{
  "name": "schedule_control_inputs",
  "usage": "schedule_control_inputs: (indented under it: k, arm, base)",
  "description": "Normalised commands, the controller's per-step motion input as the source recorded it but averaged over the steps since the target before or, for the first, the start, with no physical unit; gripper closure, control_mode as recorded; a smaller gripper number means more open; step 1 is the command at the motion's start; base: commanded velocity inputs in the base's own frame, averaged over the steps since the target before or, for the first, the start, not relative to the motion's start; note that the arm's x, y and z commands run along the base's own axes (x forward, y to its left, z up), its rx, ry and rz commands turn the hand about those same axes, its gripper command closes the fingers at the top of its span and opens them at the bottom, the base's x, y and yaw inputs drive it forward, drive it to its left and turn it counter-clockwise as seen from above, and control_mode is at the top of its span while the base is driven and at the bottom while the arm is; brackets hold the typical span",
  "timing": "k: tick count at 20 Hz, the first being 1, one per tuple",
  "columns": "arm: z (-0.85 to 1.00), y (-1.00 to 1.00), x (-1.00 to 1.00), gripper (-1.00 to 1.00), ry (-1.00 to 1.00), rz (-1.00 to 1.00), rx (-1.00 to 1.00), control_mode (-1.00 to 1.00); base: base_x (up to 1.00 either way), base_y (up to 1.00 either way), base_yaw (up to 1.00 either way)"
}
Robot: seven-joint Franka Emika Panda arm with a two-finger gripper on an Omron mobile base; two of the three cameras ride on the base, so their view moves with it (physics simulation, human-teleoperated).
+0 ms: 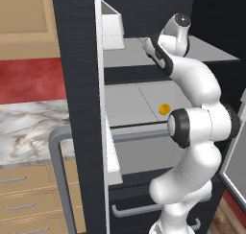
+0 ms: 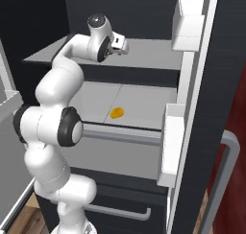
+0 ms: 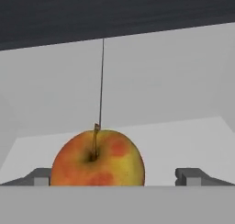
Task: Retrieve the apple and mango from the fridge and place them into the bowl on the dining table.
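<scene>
Two fingertips (image 3: 40,177) of our gripper (image 3: 114,178) stand wide open, holding nothing; apple (image 3: 97,158) sits lower centre between them.

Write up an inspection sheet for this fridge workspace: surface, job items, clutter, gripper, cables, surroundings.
Surface: grey fridge shelves, two levels in view.
Job's things: apple, red and yellow, stem up, on the upper shelf between the finger tips; mango alone on the lower shelf; fridge with its doors open.
Clutter: white door bins; what they hold cannot be seen.
Gripper: gripper open, reaching over the upper shelf, jaws either side of the apple, not closed on it.
Cables: nothing seen.
Surroundings: marble counter on tan drawers, red wall, wooden floor.
</scene>
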Motion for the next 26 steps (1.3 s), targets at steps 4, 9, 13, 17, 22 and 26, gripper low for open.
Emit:
schedule_control_inputs:
  k: [4,9,13,17,22,26]
  arm:
    - [0.0,0.01,0.41,-1.0,0.0,0.0,0.0,-1.0]
    - [-0.15,0.0,0.09,-1.0,0.01,-0.01,0.0,-1.0]
    - [-0.46,0.04,0.0,-1.0,0.01,-0.04,-0.02,-1.0]
    - [-0.65,0.11,0.0,-1.0,0.0,-0.02,-0.03,-1.0]
    - [-0.44,0.12,0.04,1.0,-0.01,0.0,0.0,-1.0]
    - [-0.16,0.03,0.18,1.0,-0.08,0.0,0.0,-1.0]
  base:
    - [0.0,0.0,0.0]
    - [0.0,0.0,0.0]
    - [0.0,0.0,0.0]
    - [0.0,0.0,0.0]
    - [0.0,0.0,0.0]
    - [0.0,0.0,0.0]
